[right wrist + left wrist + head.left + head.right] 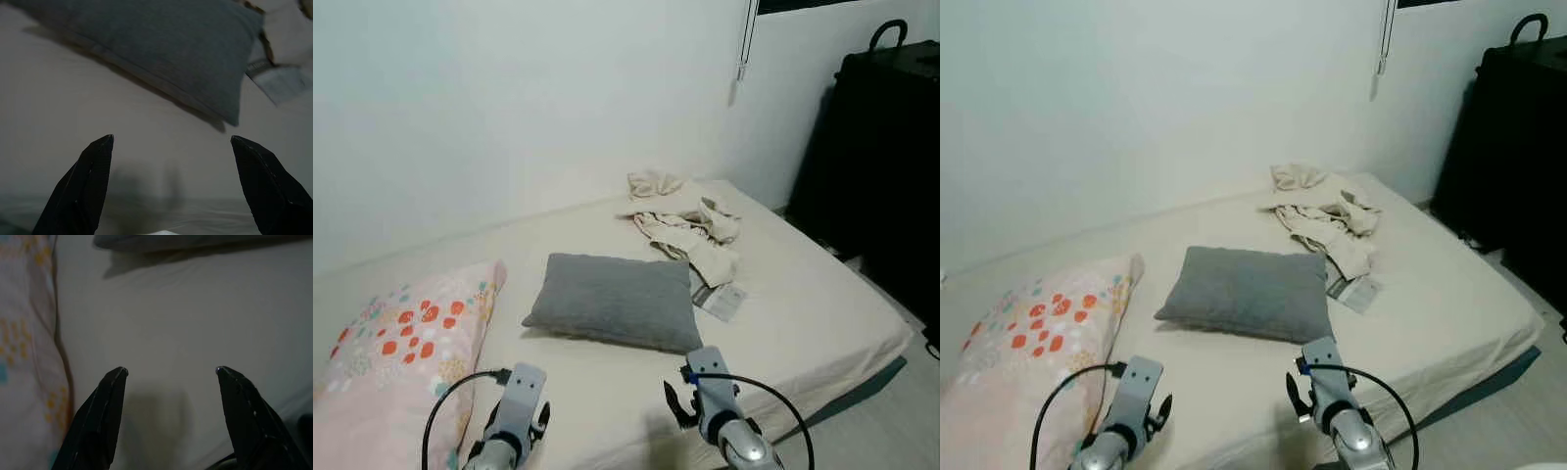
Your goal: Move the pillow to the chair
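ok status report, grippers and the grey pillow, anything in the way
Left gripper and right gripper both open, low over the bed, nothing held. Grey pillow flat mid-bed, untouched. Floral pillow beside it, clothes pile behind; approach open.

head views bright, even, sharp — soft shadow under grey pillow | wrist views dim, murky, slightly soft — faint finger shadows on sheet

I see a cream-sheeted mattress bed along the white wall. At 8 o'clock lies a pink floral-print pillow. At 1 o'clock a rumpled heap of beige clothes spreads, a folded grey paper just beside it. A black suitcase stands at 3 o'clock.
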Controlling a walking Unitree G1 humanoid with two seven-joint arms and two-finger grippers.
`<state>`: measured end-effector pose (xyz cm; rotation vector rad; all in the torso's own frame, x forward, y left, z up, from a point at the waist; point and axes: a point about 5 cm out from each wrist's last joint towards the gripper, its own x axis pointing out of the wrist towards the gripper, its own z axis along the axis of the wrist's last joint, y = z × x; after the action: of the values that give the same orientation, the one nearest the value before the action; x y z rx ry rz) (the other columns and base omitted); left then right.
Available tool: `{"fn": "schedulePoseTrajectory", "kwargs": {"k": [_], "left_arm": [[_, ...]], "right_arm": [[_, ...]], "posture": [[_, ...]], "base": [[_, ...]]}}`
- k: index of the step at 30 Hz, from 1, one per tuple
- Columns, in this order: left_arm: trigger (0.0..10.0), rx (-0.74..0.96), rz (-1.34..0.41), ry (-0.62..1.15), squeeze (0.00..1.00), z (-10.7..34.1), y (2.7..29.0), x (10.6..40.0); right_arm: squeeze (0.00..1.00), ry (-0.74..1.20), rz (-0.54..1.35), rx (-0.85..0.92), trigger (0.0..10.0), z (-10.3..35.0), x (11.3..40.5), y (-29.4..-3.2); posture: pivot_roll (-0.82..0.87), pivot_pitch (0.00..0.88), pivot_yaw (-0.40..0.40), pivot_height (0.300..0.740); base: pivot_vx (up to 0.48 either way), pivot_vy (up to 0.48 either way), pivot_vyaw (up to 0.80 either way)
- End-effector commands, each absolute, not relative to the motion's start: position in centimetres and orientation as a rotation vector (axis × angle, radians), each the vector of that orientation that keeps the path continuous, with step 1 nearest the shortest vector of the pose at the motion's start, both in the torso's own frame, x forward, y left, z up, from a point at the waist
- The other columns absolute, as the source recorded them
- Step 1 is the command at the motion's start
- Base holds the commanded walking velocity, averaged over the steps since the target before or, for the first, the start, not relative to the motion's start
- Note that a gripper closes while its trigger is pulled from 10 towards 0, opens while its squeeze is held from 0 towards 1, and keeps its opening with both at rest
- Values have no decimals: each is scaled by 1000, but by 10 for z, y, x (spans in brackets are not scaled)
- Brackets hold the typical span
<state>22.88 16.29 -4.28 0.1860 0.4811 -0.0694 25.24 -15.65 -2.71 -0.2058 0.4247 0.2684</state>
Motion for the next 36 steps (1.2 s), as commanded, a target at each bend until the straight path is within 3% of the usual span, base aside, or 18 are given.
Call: {"fn": "schedulePoseTrajectory", "kwargs": {"k": [1, 7, 9, 13, 18, 30, 34, 36], "left_arm": [[10000, 141, -34, 458, 0, -35, 164, 241], [10000, 179, -103, 500, 0, -40, 158, 237], [10000, 175, -86, 484, 0, -37, 161, 242], [10000, 172, -3, 482, 0, -36, 170, 242], [10000, 211, -45, 495, 0, -38, 172, 239], [10000, 217, -22, 514, 0, -43, 176, 231], [10000, 227, -9, 479, 0, -38, 184, 234], [10000, 220, 36, 441, 0, -29, 199, 241]], "right_arm": [[0, 442, 286, -243, 10000, -28, 252, -159], [0, 427, 239, -261, 10000, -24, 258, -161], [0, 433, 256, -260, 10000, -24, 259, -158], [0, 464, 233, -262, 10000, -28, 257, -160], [0, 461, 146, -231, 10000, -29, 255, -164], [0, 461, 119, -245, 10000, -32, 250, -163], [0, 434, 137, -217, 10000, -28, 254, -152], [0, 425, 155, -194, 10000, -27, 256, -139]], "posture": [[30, 32, 9, 740], [22, 13, -2, 740], [20, 44, -5, 740], [48, 9, 28, 740], [22, 21, 42, 740], [41, 53, -7, 740], [65, 60, 15, 740], [92, 60, 37, 740]], "base": [[0, 0, 0], [0, 0, 0], [0, 0, 0], [0, 0, 0], [0, 0, 0], [0, 0, 0], [0, 0, 0], [0, 0, 0]]}}
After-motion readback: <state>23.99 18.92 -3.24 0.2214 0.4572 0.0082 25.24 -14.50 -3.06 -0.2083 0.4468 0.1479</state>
